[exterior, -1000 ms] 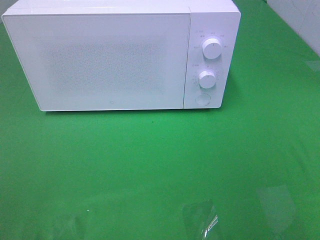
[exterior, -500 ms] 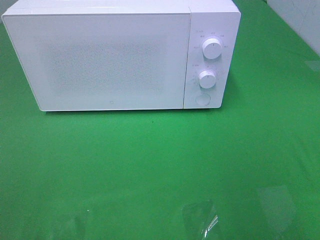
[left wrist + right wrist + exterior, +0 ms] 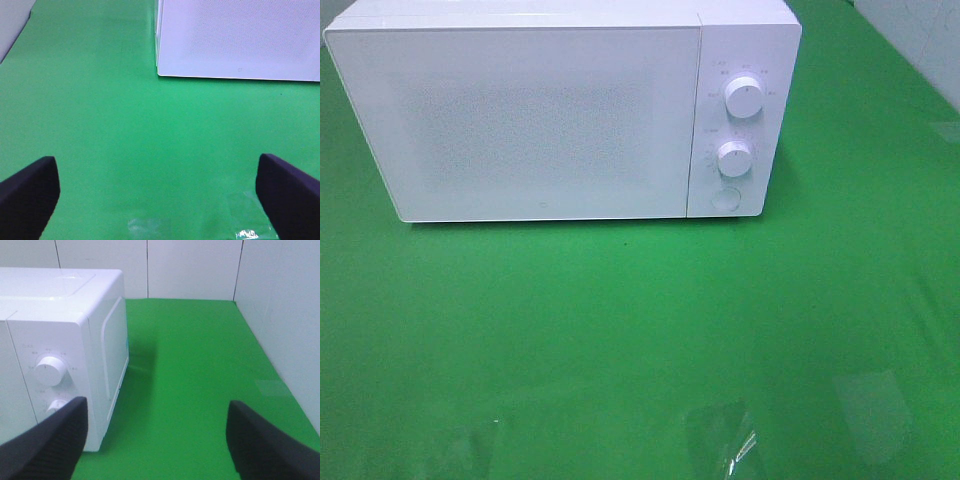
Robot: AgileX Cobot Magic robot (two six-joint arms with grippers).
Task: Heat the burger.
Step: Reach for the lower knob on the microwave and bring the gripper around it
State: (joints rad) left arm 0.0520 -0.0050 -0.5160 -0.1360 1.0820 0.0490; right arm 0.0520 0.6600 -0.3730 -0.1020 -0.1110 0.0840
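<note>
Left gripper [image 3: 160, 200] hangs wide open and empty over the green tabletop [image 3: 620, 330], near the front left corner of the microwave [image 3: 540, 120], which stands by the far edge. Its door [image 3: 520, 150] is shut. The mark low on the door and the print around the dials [image 3: 745, 97] are too small to read. Right gripper [image 3: 157, 445], also open and empty, faces the microwave's right side, with bare green running to the wall [image 3: 280, 315]. No view shows the burger.

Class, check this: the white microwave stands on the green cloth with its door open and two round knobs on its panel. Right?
No: the door is shut, as the exterior high view shows. The white microwave does stand on the green cloth, with two round knobs on its panel.
</note>
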